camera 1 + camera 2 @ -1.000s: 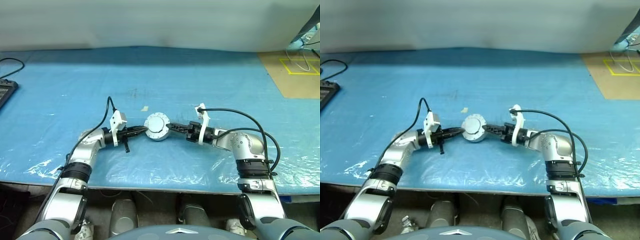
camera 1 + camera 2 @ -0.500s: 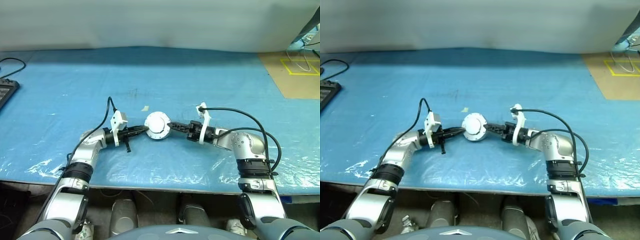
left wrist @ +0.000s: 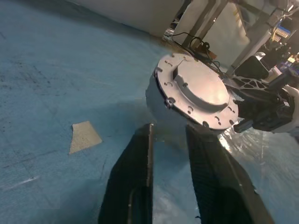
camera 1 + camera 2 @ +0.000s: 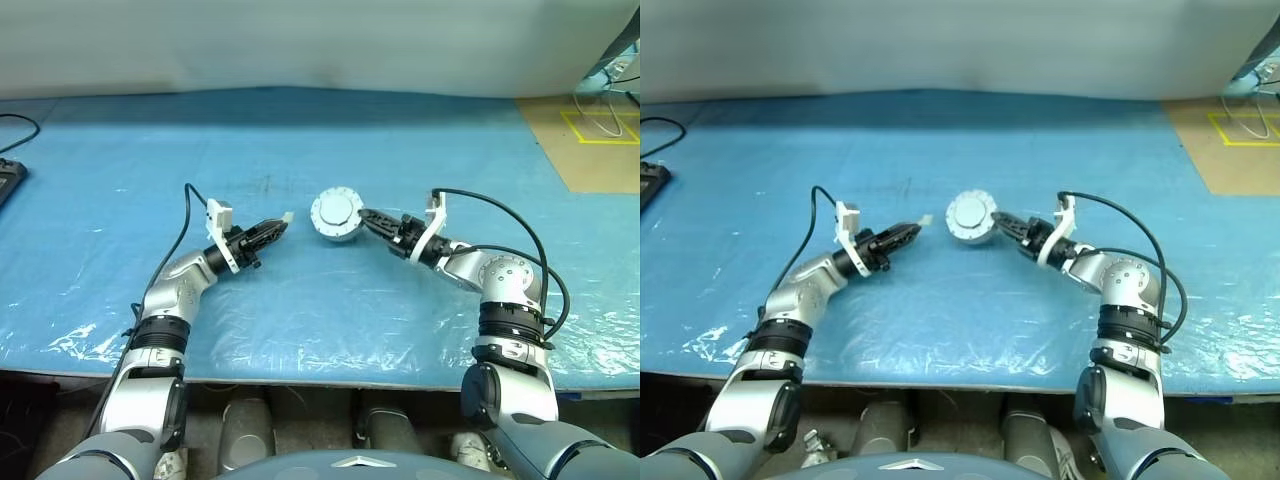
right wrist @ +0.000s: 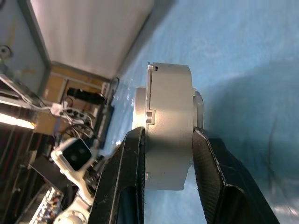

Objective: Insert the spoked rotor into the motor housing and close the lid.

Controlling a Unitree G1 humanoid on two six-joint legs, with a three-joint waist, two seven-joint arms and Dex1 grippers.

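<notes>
The motor housing is a round silver-grey puck, held tilted just over the blue table with its lid shut on top, plain grey face showing. My right gripper is shut on the housing's side wall, one finger on each flat face, as the right wrist view shows. My left gripper hovers a short way to the left of the housing, pointing at it, open with nothing between its fingers. The spoked rotor is hidden.
A small tan scrap lies on the blue plastic-covered table just beyond the left fingertips. A keyboard sits at the far left edge. A brown board with yellow tape is at the back right.
The left gripper has opened a little and moved farther away. The right gripper has carried the housing farther away and slightly right.
</notes>
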